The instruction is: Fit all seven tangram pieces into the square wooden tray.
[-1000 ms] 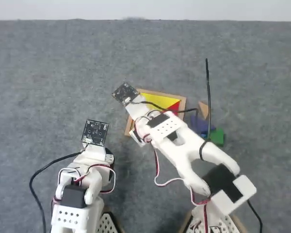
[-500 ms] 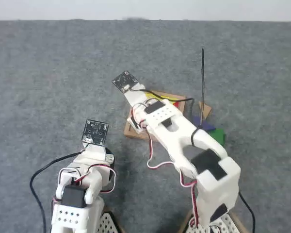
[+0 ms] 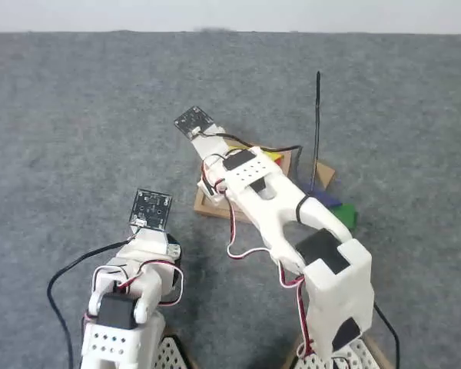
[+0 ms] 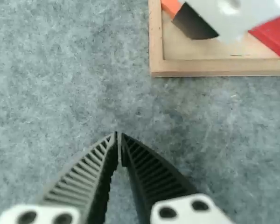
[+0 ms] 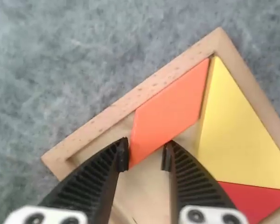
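The square wooden tray (image 5: 144,91) lies on grey carpet, and my right arm (image 3: 253,188) stretches over it. An orange parallelogram (image 5: 170,112) lies flat in the tray along its rim. My right gripper (image 5: 144,151) is shut on that piece's near end, one finger on each side. Beside it in the tray sit a yellow triangle (image 5: 233,140) and a red piece (image 5: 252,200). My left gripper (image 4: 119,136) is shut on nothing, low over the carpet short of the tray's corner (image 4: 154,46). My left arm (image 3: 138,277) stays folded near its base.
Loose green (image 3: 344,215), purple (image 3: 323,201) and tan (image 3: 323,175) pieces lie on the carpet to the right of the tray. My right arm's thin black cable sticks up near them. Open carpet spreads to the left and far side.
My right arm has stretched farther out over the tray, carrying its wrist toward the far left corner. The left arm has not moved.
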You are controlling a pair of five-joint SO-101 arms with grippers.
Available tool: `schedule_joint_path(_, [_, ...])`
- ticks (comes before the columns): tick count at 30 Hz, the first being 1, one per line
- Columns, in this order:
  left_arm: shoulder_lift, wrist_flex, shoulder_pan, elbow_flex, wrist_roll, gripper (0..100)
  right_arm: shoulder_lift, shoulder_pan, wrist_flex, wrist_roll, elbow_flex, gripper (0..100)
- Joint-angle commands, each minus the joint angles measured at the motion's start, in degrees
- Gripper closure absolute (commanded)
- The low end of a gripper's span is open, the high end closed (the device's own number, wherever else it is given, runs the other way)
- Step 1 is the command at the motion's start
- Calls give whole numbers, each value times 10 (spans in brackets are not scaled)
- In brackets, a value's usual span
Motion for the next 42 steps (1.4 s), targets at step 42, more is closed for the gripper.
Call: schedule_joint_path(42, [-7, 4, 1, -7, 7, 988, -196, 274, 130, 103, 98, 699])
